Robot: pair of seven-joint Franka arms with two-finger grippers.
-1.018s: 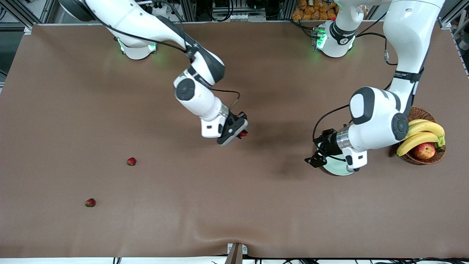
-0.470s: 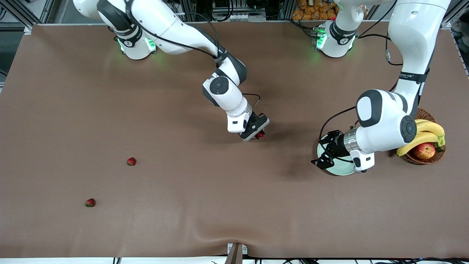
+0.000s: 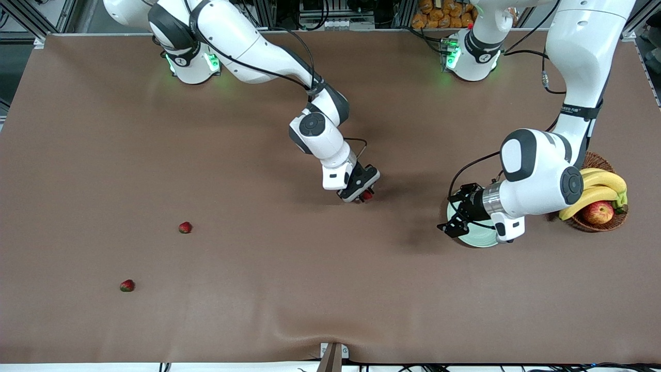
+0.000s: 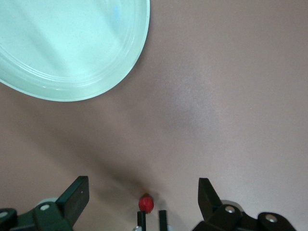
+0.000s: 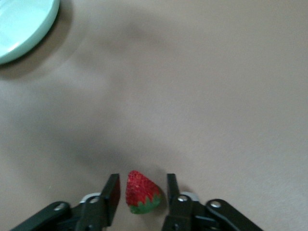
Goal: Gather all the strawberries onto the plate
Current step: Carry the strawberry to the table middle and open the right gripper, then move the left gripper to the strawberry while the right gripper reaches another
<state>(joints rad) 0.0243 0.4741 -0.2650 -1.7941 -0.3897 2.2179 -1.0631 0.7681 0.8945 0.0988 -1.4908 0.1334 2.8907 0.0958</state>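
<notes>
Right pincer [image 3: 364, 196] newly parted around strawberry [image 5: 141, 193]

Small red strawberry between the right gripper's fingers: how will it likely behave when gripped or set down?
The small red strawberry with a green cap looks soft, so it probably bruises under a firm pinch. Its tapered, rounded shape may let it roll or tip on the brown table.

Plain matte brown desk [image 3: 330, 289] carrying small red strawberries with green leafy caps: one [image 3: 185, 227], one [image 3: 126, 285], and one with a speckled skin [image 5: 141, 192] between black jaws. Smooth round plate [image 4: 72, 48] in pale mint green. Brown woven wicker basket [image 3: 594, 225] holding yellow bananas [image 3: 594, 188] and a red-yellow apple [image 3: 598, 212]. Both arms white with black joints and grey discs.
</notes>
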